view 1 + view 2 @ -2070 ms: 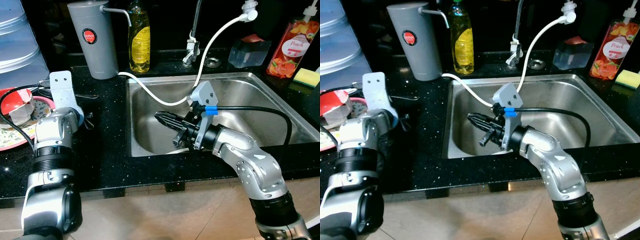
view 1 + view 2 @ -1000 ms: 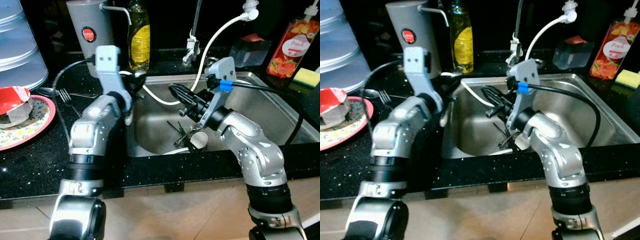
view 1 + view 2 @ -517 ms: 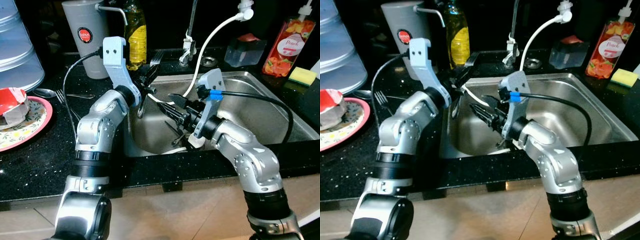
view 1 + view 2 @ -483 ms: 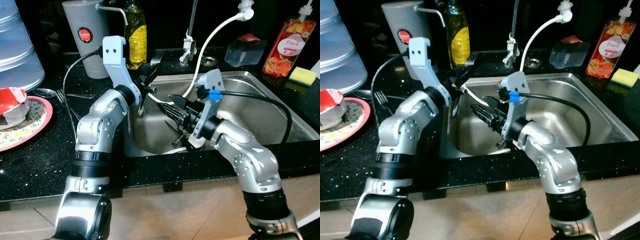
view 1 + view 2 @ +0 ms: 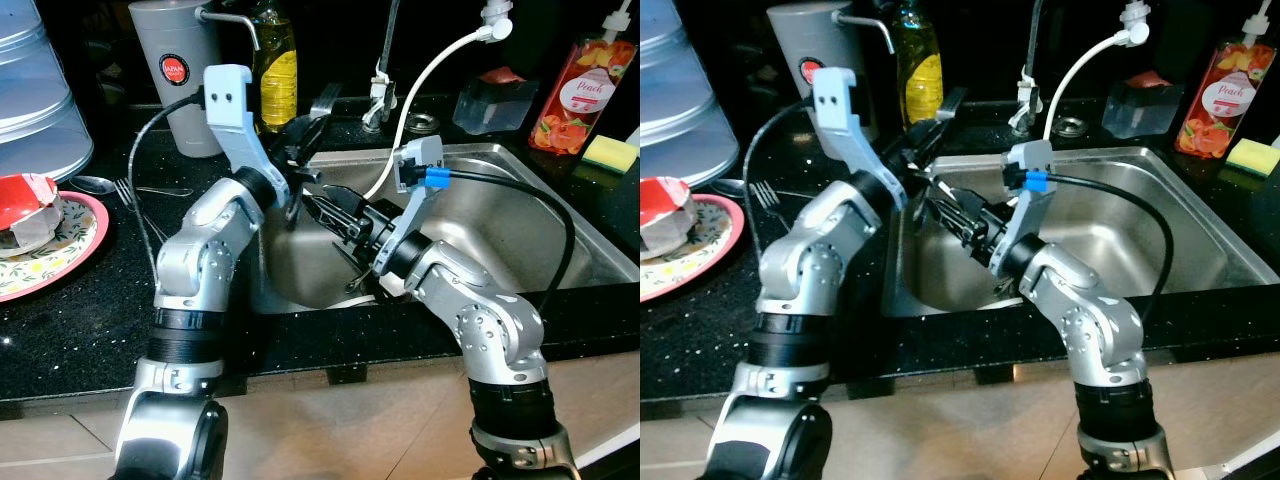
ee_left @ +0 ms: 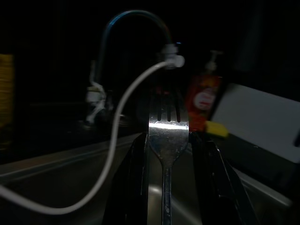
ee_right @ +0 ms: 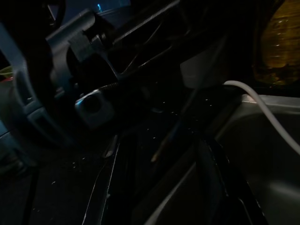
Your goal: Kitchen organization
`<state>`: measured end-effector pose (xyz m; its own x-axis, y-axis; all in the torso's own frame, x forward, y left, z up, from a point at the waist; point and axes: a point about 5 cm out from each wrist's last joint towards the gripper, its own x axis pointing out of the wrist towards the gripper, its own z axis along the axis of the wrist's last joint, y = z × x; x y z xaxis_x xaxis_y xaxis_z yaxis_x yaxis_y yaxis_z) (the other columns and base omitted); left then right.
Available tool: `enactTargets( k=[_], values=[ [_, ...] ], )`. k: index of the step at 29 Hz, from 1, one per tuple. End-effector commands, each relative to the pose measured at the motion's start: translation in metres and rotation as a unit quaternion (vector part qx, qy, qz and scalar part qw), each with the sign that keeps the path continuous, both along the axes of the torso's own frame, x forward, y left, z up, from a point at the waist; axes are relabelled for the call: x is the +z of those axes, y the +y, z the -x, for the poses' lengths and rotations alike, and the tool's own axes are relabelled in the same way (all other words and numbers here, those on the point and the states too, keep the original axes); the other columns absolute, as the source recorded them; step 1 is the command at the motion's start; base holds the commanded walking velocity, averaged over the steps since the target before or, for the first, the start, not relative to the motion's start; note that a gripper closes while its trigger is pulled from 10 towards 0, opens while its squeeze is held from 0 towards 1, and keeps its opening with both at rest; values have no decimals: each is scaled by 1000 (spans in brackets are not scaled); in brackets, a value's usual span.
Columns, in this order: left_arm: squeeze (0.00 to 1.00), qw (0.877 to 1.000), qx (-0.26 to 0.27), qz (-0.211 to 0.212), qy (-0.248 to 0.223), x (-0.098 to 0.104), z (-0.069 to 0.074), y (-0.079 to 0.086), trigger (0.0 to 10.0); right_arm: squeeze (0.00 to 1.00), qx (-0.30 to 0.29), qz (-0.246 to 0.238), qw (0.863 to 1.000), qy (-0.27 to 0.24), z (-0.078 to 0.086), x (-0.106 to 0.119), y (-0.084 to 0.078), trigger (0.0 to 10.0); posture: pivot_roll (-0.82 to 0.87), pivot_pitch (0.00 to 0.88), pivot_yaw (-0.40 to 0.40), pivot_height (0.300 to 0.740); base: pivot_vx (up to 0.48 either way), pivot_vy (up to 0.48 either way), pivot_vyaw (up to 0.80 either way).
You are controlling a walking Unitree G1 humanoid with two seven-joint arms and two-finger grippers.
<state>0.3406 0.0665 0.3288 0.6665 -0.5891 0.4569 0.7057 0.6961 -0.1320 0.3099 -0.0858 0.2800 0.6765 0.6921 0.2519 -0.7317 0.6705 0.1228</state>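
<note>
Left wrist view gives me the clearest read: my left gripper point(image 6: 168, 154) has its two black fingers clamped on the handle of a shiny metal fork point(image 6: 168, 136), tines pointing away toward the curved tap and the white hose point(image 6: 123, 140). From the head cameras I see that gripper point(image 5: 305, 135) held above the rear left corner of the stainless steel sink point(image 5: 520, 215), the fork's head poking out past the fingertips near the black counter edge. My right gripper point(image 5: 335, 215) reaches in from the sink side, its fingers spread apart just below and beside the left one, nothing between them that I can make out; the right wrist view is dark, showing the left arm's grey housing close ahead. Behind the left arm stand a grey cylindrical water dispenser point(image 5: 178, 75) and a yellow dish soap bottle point(image 5: 277, 65). On the black speckled countertop point(image 5: 90, 310) to the left lie a second fork point(image 5: 128, 195) and a spoon beside a floral pink-rimmed plate point(image 5: 40, 265). At the far right sit an orange peach-labelled bottle point(image 5: 580, 95) and a yellow sponge point(image 5: 612, 152).
</note>
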Motion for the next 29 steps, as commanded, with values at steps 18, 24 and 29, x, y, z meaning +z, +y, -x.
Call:
enactTargets(
  k=[18, 24, 29],
  values=[
    [0, 999, -44, -4, 0, -2, 10, -9, 10000, 0, -34, 6, 999, 3, -5, -1, -1, 0, -108, 107, 16, 740, 0, 0, 0],
    [0, 999, -46, -2, -5, 1, 12, -8, 10000, 0, -63, 17, 998, 17, -11, -6, -5, 0, -108, 106, 15, 740, 0, 0, 0],
    [0, 999, -47, -3, -4, 1, 12, -8, 10000, 0, -74, 16, 997, 17, -13, -6, -7, 0, -108, 106, 15, 740, 0, 0, 0]
  ],
)
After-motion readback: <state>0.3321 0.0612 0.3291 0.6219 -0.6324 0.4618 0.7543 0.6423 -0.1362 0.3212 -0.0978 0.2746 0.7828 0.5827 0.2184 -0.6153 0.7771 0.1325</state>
